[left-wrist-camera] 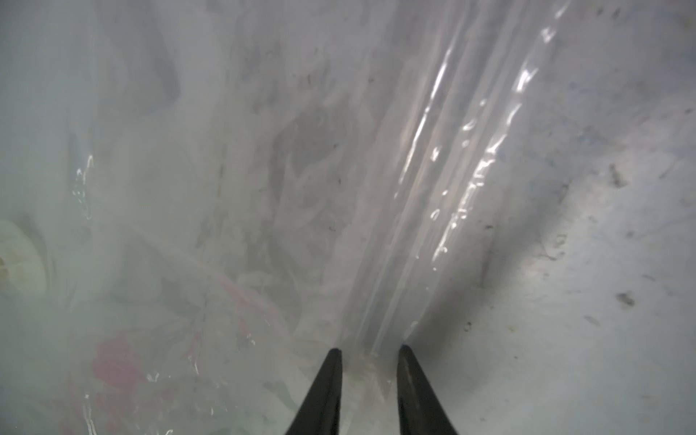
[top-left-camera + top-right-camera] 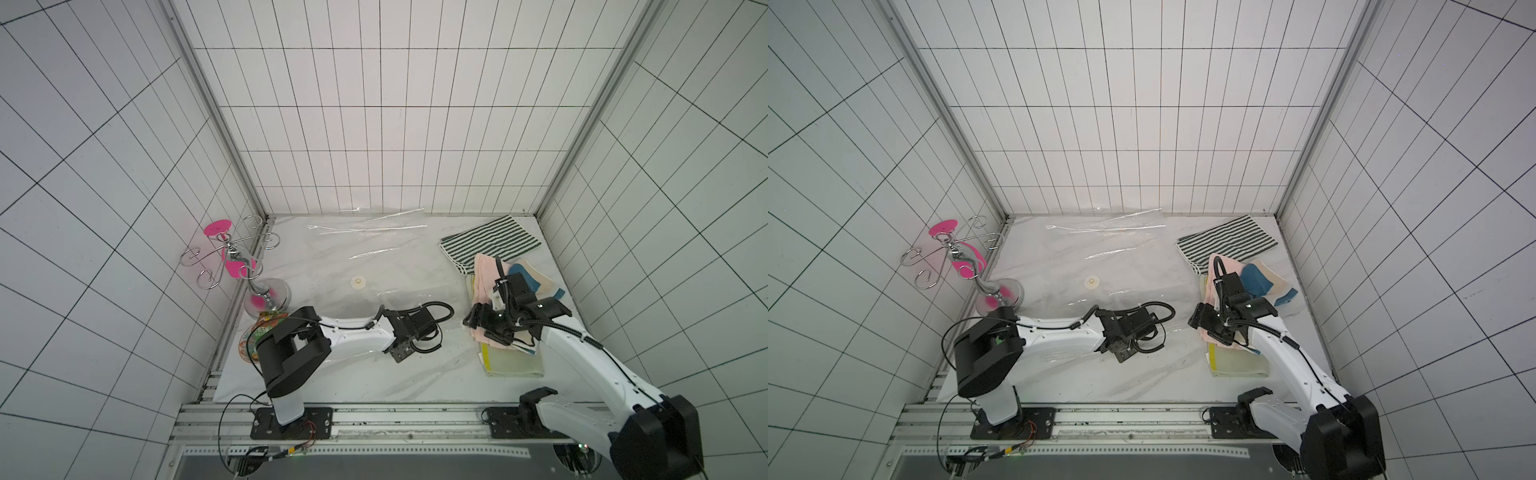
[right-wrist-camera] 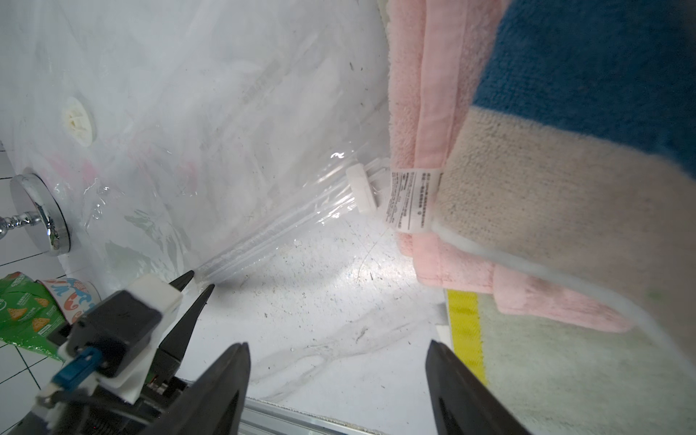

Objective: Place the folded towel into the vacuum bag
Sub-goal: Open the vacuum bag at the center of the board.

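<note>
The vacuum bag [image 2: 374, 257] lies flat and transparent across the middle of the table, its round white valve [image 2: 358, 282] facing up. My left gripper [image 1: 370, 348] is down at the bag's near edge. The zip strip [image 1: 399, 244] runs between its fingertips, which stand a narrow gap apart. A white slider [image 3: 361, 190] sits on the strip beside the towels. Folded towels are piled at the right: a pink one [image 2: 484, 270], a blue and beige one [image 2: 536, 282] and a pale green one [image 2: 515, 361]. My right gripper [image 3: 338, 344] hangs open over bare table next to the pile, holding nothing.
A striped towel [image 2: 490, 241] lies at the back right. A chrome hook stand [image 2: 270, 295] with pink pieces stands at the left wall. Colourful snack packets [image 3: 22, 316] lie near it, under the left arm. An aluminium rail [image 2: 374, 415] edges the front. Tiled walls close three sides.
</note>
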`<state>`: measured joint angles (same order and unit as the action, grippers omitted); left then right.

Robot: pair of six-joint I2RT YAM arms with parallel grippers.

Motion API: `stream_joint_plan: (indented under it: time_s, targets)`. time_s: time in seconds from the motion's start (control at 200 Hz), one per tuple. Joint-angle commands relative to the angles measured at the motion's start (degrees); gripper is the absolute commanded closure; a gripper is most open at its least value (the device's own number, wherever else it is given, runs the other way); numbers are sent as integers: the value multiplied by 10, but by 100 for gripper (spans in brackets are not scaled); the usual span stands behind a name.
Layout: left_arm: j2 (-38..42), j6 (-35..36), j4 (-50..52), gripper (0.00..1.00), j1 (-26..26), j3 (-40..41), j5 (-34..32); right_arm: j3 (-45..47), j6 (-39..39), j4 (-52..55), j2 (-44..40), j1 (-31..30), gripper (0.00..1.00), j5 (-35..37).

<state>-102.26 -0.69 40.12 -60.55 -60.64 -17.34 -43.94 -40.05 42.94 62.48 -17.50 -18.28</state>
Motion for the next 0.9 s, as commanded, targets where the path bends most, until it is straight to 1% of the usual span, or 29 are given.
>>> stream_joint_plan:
  time_s: [0.0, 0.035, 0.06, 0.095, 0.11, 0.13, 0.235, 0.3, 0.43, 0.565, 0.645, 0.695, 0.745, 0.835, 0.895]
  targets:
    - [-27, 12, -5, 83, 10, -23, 4, 15, -8, -4, 4, 2, 23, -6]
    - [-33, 15, -2, 84, 13, -27, 6, 16, -8, -7, 5, 2, 23, -8]
    - [-37, 15, -1, 90, 16, -28, 9, 16, -8, -7, 7, 2, 23, -9]
    - [-40, 14, 3, 91, 19, -33, 13, 16, -8, -7, 9, 2, 23, -11]
    - [-40, 14, 4, 95, 20, -34, 16, 16, -8, -7, 9, 1, 24, -12]
    - [-39, 14, 6, 96, 22, -36, 20, 17, -8, -7, 10, 1, 23, -13]
    - [-22, 13, 1, 96, 32, -34, 41, 18, -6, -7, 12, -1, 24, -15]
    - [-13, 13, 1, 99, 41, -34, 48, 20, -6, -7, 13, -1, 24, -15]
    - [-3, 11, 6, 100, 61, -41, 64, 24, -13, -33, 12, -9, 24, -25]
    - [19, 0, 16, 100, 79, -60, 116, 39, -41, -71, -24, -28, 26, -44]
    - [35, -12, 30, 100, 93, -79, 139, 50, -65, -91, -46, -43, 28, -54]
    - [43, -18, 39, 100, 104, -91, 157, 60, -80, -108, -58, -52, 32, -62]
    - [50, -25, 49, 100, 115, -103, 169, 71, -99, -126, -67, -61, 38, -68]
    - [58, -39, 67, 100, 134, -127, 195, 97, -142, -174, -84, -81, 58, -76]
    - [62, -51, 80, 100, 145, -143, 208, 121, -183, -227, -96, -101, 70, -73]
